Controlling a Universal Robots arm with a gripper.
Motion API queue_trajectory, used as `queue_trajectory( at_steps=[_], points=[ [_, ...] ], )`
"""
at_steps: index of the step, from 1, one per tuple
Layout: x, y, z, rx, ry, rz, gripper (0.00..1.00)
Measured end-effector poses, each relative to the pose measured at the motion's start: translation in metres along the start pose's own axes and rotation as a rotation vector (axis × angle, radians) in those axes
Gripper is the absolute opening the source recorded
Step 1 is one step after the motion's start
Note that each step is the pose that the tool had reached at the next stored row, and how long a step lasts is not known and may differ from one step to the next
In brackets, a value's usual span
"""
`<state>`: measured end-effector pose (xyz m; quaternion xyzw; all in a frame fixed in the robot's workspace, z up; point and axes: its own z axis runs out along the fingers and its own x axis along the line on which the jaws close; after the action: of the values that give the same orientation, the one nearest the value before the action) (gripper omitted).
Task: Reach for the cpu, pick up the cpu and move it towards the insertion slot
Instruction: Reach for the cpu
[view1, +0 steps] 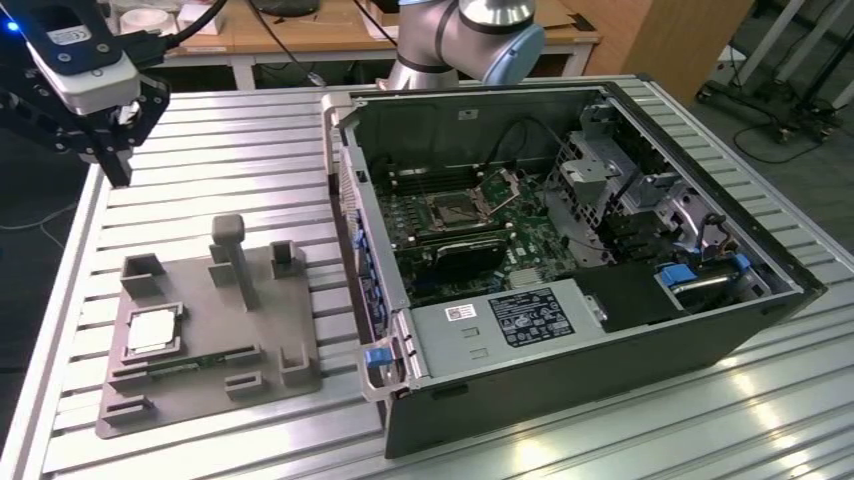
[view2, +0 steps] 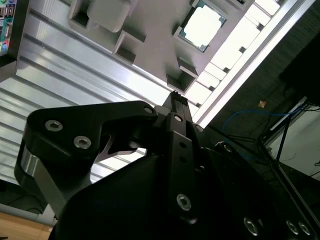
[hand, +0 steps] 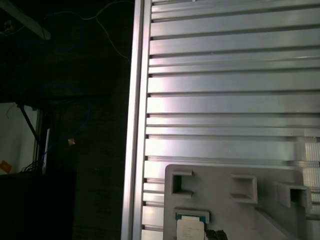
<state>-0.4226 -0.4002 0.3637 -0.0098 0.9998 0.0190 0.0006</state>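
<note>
Your surface is a slatted aluminium table (view1: 200, 140). A wooden desk (view1: 280, 35) with cables sits behind it. Off the table edge the floor is dark, with a blue cable (view2: 240, 116) visible in the second wrist view. The arm base (view1: 467, 35) stands behind the PC case (view1: 587, 350).

Containers:
- The grey fixture tray (view1: 267, 325) (hand: 225, 215) is on the exterior view's left, with the case beside it on the right.
- The cpu (view1: 151, 330) (view2: 202, 25) (hand: 190, 229) lies flat in a square pocket of the tray, pale top up.
- A green memory strip (view1: 200, 362) lies in the long recess next to it.
- The case is open on top and you can see the board. The insertion slot (view1: 451, 212) is on the board, dark in the centre, and its bracket (view1: 505, 185) is hinged up.

The gripper (view1: 119, 172) (view2: 178, 96) hangs over bare table past the tray's far end, well apart from the cpu. Its fingers look pinched together, with nothing between them.
</note>
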Motion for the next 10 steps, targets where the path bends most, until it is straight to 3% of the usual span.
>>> queue_trajectory(
  at_steps=[5,10],
  points=[
    [0.0071,-0.0025,0.0003,0.0,-0.0067,-0.002,0.11],
    [0.0078,-0.0031,0.0006,0.0001,-0.0086,-0.002,0.11]
  ],
)
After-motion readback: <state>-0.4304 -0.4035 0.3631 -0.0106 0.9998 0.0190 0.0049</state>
